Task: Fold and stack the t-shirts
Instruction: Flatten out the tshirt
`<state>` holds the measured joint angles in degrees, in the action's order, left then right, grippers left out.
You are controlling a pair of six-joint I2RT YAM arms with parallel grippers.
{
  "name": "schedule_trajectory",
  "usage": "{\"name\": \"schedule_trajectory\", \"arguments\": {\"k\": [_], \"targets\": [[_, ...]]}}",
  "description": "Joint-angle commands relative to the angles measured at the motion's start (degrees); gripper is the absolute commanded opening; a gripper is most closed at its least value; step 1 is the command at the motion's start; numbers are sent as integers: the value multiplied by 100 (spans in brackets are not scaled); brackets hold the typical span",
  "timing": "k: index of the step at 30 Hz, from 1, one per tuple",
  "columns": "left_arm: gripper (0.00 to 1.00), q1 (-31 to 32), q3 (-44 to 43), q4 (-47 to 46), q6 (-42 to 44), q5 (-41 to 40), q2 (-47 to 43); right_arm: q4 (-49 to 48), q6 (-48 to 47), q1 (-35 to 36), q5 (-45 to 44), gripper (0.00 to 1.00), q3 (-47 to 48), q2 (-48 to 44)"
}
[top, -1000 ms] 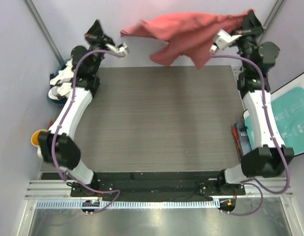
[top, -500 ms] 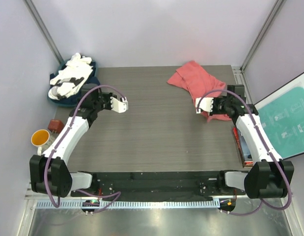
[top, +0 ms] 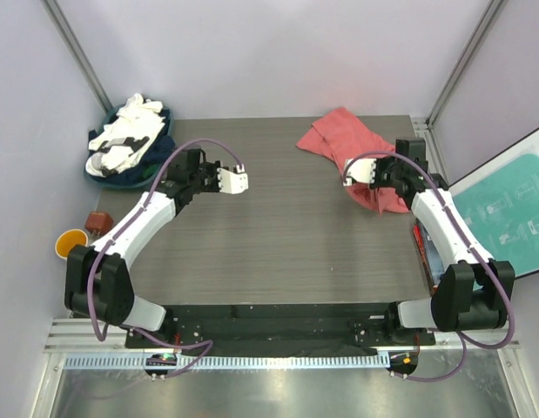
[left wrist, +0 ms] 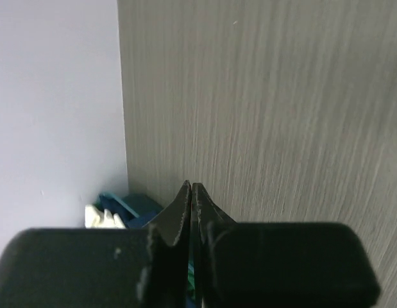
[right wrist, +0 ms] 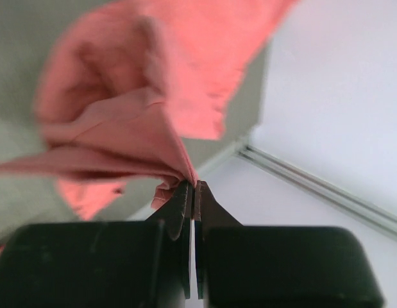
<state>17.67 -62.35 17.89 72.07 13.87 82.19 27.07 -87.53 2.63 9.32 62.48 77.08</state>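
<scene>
1 red tee [top: 339, 138] in play, bunched on the table [top: 286, 252] toward 1 o'clock, long axis running roughly 11 to 5. Gripped partway along by the right end effector [top: 349, 174], clamped tight on a thin fold of cloth, the rest draped loose beyond the tips. Left end effector [top: 239, 181] pressed shut on nothing, poised over the table toward 10 o'clock of centre, well apart from the tee. From there, tee at about 3 o'clock. Right end effector the nearer by far, already on the cloth. Likely next: reaching the left across toward 3 o'clock for a 2nd edge, then spreading flat. White and navy tees [top: 130, 139] heaped off the table's 10 o'clock corner, untouched.
</scene>
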Motion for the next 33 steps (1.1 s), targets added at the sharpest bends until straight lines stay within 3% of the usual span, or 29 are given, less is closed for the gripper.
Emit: {"name": "schedule_trajectory", "arguments": {"k": [1, 3, 6, 11, 13, 15, 16, 19, 26, 28, 31, 33], "targets": [[0, 34, -190, -1207, -983, -848, 226, -2862, 174, 96, -640, 1, 204, 349], [0, 70, -147, -1759, -1194, -1523, 402, -4402, 367, 298, -1070, 1, 378, 771], [0, 70, -33, -2559, -1669, -1974, 490, -5437, 613, 773, -1731, 1, 1253, 1712], [1, 270, 47, -2281, -1899, -957, 587, -6222, 651, 1256, -2319, 1, 3048, 3178], [12, 464, 91, -2281, -1741, -825, 745, -6416, 395, 1240, -2478, 1, 3770, 3532], [17, 719, -49, -2307, -1609, -781, 1061, -6425, 342, 1152, -2724, 1, 4060, 3778], [31, 790, -145, -2325, -1626, -737, 1166, -6433, 315, 1108, -2777, 1, 4044, 3788], [56, 1010, -707, -2474, -1836, -561, 1746, -6766, 70, 941, -2962, 1, 3711, 3779], [66, 1651, -2718, -2833, -2575, -174, 3592, -7233, -133, 493, -3516, 1, 2903, 3472], [71, 1818, -2862, -3158, -2663, 9, 4005, -7233, -142, 362, -3595, 1, 2569, 3349], [80, 1941, -2634, -3888, -2664, 921, 4216, -7190, -133, 282, -3604, 1, 1972, 3051], [82, 2029, -2572, -3995, -2558, 1179, 4348, -7189, -195, 246, -3639, 1, 1507, 2884]]}}
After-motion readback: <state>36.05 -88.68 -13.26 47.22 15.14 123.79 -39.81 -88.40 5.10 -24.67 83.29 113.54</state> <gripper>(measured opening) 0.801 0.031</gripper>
